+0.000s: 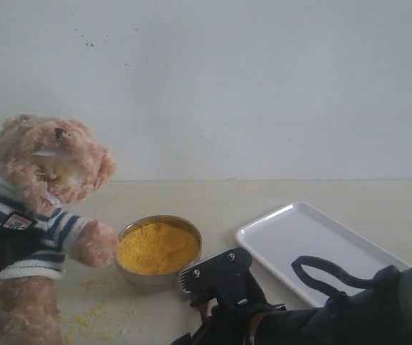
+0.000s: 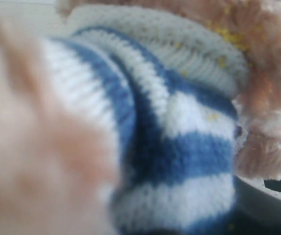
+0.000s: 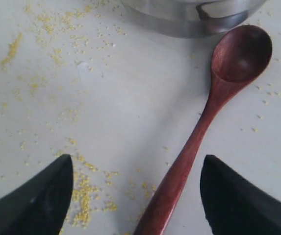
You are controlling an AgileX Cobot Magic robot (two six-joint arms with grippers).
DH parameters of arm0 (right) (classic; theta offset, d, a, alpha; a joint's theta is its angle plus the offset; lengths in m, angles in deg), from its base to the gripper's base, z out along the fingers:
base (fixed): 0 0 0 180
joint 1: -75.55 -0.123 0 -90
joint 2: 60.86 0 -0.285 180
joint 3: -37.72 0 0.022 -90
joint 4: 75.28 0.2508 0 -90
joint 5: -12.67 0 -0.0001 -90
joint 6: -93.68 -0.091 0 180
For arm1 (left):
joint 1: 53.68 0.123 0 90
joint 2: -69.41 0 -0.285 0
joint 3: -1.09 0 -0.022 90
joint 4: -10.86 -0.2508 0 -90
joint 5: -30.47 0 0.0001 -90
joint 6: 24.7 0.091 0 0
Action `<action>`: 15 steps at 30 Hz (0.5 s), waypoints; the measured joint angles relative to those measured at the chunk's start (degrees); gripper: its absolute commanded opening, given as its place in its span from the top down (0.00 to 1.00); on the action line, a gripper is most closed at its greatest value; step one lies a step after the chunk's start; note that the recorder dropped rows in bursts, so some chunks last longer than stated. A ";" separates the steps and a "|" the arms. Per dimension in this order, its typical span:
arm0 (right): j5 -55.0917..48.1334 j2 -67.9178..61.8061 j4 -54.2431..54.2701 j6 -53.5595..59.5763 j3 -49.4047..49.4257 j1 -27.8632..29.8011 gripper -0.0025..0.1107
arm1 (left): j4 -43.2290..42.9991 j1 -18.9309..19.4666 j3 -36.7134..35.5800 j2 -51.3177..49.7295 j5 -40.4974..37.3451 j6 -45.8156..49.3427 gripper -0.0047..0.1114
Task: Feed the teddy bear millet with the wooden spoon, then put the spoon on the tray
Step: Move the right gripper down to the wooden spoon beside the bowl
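The teddy bear [image 1: 47,165] sits at the left in its striped shirt [image 2: 179,147], with yellow grains on its muzzle. A steel bowl [image 1: 148,279] beside its paw holds the mound of millet [image 1: 157,246]. The wooden spoon [image 3: 199,127] lies flat on the table, empty, its bowl end next to the steel bowl [image 3: 189,19]. My right gripper [image 3: 136,164] is open and low over the table, with the spoon's handle between its fingers [image 3: 42,200] and nearer the other finger. A black shape [image 1: 1,248] on the bear's chest looks like my left gripper; the shirt hides its jaws.
The white tray [image 1: 299,241] lies at the right of the bowl with nothing on it. Loose millet [image 3: 84,191] is scattered over the table around the spoon and in front of the bear [image 1: 94,313]. My right arm [image 1: 321,316] fills the lower right.
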 measured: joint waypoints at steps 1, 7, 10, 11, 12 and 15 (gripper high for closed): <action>-0.09 -0.25 0.00 0.00 0.00 0.00 0.37 | 0.00 0.00 0.00 0.00 0.00 0.00 0.93; 0.01 -3.05 0.00 0.00 -0.12 0.00 0.37 | 0.00 0.00 0.00 0.00 0.00 0.00 0.93; -0.12 -4.63 0.10 -0.45 -0.12 0.00 0.37 | 0.00 0.00 0.00 0.00 0.00 0.00 0.93; -0.12 -4.73 0.32 -0.56 -0.23 0.00 0.37 | 0.00 0.00 0.00 0.00 0.00 0.00 0.93; 0.01 -4.73 0.48 -0.65 -0.22 0.00 0.37 | 0.00 0.00 0.00 0.00 0.00 0.00 0.93; 0.01 -4.73 0.85 -0.65 -0.22 0.00 0.38 | 0.00 0.00 0.00 0.00 0.00 0.00 0.93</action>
